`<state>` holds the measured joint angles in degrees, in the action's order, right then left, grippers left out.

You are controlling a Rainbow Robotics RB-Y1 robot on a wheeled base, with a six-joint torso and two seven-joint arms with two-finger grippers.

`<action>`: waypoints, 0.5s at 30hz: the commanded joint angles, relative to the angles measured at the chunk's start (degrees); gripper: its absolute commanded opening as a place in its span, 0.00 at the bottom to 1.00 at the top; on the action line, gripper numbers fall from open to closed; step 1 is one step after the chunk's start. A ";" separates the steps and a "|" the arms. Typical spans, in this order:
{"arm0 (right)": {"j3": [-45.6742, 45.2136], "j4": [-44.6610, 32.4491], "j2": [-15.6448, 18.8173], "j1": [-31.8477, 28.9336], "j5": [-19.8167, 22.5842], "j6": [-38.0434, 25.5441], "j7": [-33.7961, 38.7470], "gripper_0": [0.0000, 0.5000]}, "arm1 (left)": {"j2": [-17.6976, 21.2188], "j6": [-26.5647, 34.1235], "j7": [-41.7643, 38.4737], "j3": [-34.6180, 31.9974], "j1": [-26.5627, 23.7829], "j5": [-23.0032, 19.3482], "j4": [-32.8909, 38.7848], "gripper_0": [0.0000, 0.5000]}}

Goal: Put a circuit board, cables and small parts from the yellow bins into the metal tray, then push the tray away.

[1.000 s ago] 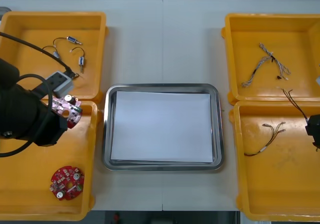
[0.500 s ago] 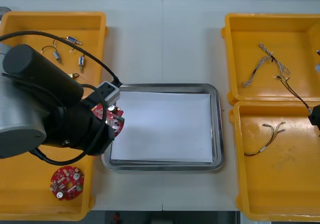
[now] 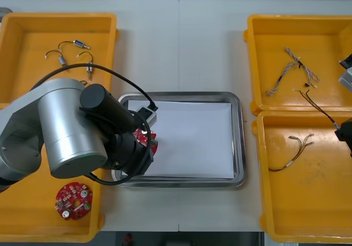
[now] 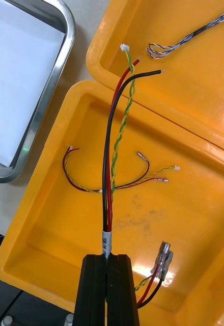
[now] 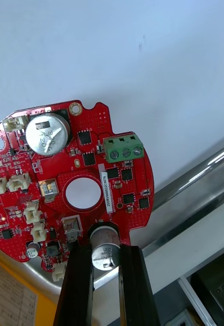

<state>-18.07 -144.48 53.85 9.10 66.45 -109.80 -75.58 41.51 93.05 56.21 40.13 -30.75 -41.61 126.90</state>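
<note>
A light table (image 3: 181, 48) carries a metal tray (image 3: 240, 141), white inside, at its middle, with two yellow bins at each side edge. The left gripper (image 5: 106, 252) is clamped on a silver capacitor at the edge of a round red circuit board (image 5: 91, 163) and holds it over the tray's left edge, toward its near-left corner; whether the board touches the white lining cannot be told. A second circuit board (image 3: 73, 200) lies in the bin at the table's near-left corner (image 3: 33, 224), and small metal parts (image 3: 77, 56) lie in the bin behind it. At the table's right edge the right gripper (image 4: 108, 262) is closed on a cable bundle (image 4: 111, 153) of black, red and yellow strands, which hangs over the near-right bin (image 4: 193, 219), where a red and yellow cable (image 4: 91, 186) lies loose.
</note>
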 commanded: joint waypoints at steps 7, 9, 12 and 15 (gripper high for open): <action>0.67 -1.50 2.14 1.19 0.44 -0.20 -0.71 0.00 | -1.17 -6.47 0.65 6.19 -2.21 3.65 -4.03 0.00; 0.67 -1.41 2.14 1.19 0.44 -0.20 -0.71 0.00 | -1.08 -6.83 0.56 6.98 -2.21 4.17 -4.38 0.00; 0.67 -1.41 2.14 1.19 0.35 -0.20 -0.79 0.00 | -1.08 -7.35 0.39 7.68 -2.21 4.61 -4.91 0.00; 0.67 -1.41 2.14 1.19 0.26 -0.20 -0.71 0.00 | -1.08 -7.88 0.30 8.38 -2.21 5.58 -5.26 0.01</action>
<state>-18.07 -144.50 53.85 9.10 66.47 -109.80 -75.58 41.51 86.24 56.21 47.15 -30.76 -37.34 121.50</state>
